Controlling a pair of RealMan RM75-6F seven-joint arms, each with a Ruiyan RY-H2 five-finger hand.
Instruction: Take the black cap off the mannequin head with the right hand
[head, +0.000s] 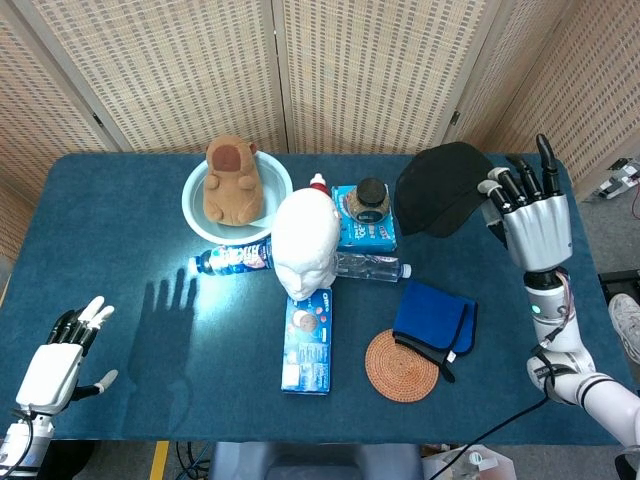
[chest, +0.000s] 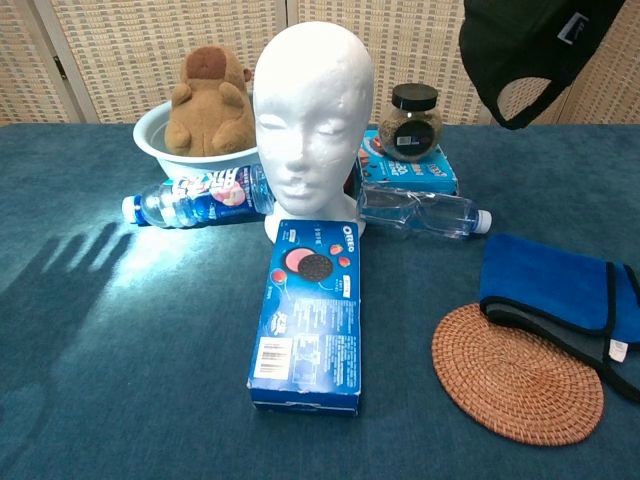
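Note:
The black cap (head: 441, 186) hangs in the air to the right of the bare white mannequin head (head: 304, 241), held by my right hand (head: 530, 214) at its right edge. In the chest view the cap (chest: 530, 48) shows at the top right, well above the table, and the mannequin head (chest: 311, 100) stands uncovered at centre. My left hand (head: 58, 363) rests low at the front left corner, fingers spread and holding nothing.
A plush toy in a white bowl (head: 237, 188), a lying water bottle (head: 232, 259), a jar (head: 371, 196) on a blue box, an Oreo box (head: 309, 338), a blue cloth (head: 434, 317) and a woven coaster (head: 402, 365) surround the mannequin head.

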